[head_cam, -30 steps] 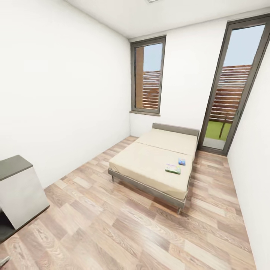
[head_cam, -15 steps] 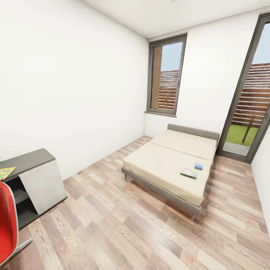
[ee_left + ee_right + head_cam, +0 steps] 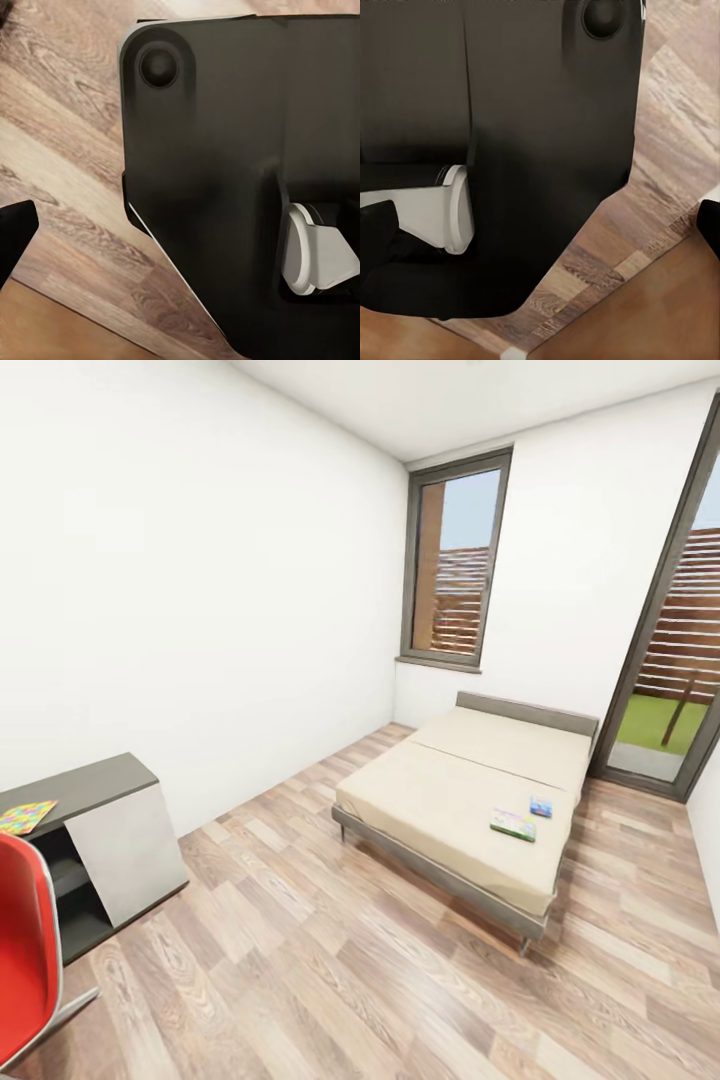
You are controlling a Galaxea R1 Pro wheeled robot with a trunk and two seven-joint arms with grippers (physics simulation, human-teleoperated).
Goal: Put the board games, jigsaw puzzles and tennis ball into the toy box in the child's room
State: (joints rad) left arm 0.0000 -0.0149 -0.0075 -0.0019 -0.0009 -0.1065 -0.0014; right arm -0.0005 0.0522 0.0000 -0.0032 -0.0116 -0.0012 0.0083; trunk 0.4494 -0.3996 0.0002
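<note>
Two board games lie on the near mattress section of the bed [image 3: 470, 800], toward the side next to the glass door: a larger flat box in green and pale colours [image 3: 513, 824] and, just beyond it and close beside it, a smaller blue box [image 3: 541, 807]. The two lie flat and look slightly apart, though at this size contact cannot be ruled out. The bed stands with its low grey headboard [image 3: 527, 712] against the far wall, below a tall grey-framed window [image 3: 455, 565]. A jigsaw puzzle [image 3: 24, 817], a flat multicoloured square, rests on the dark top of the desk [image 3: 85, 784] at the head view's left edge, well apart from the bed. In front of the desk is a red chair [image 3: 22, 950].

Each wrist view looks down on the robot's dark base [image 3: 225, 150] over the wood-plank floor [image 3: 300, 960]. A dark tip of the left pincer [image 3: 15, 232] and of the right pincer [image 3: 709, 225] shows at the frame edge; whether either is released or clenched cannot be told.
</note>
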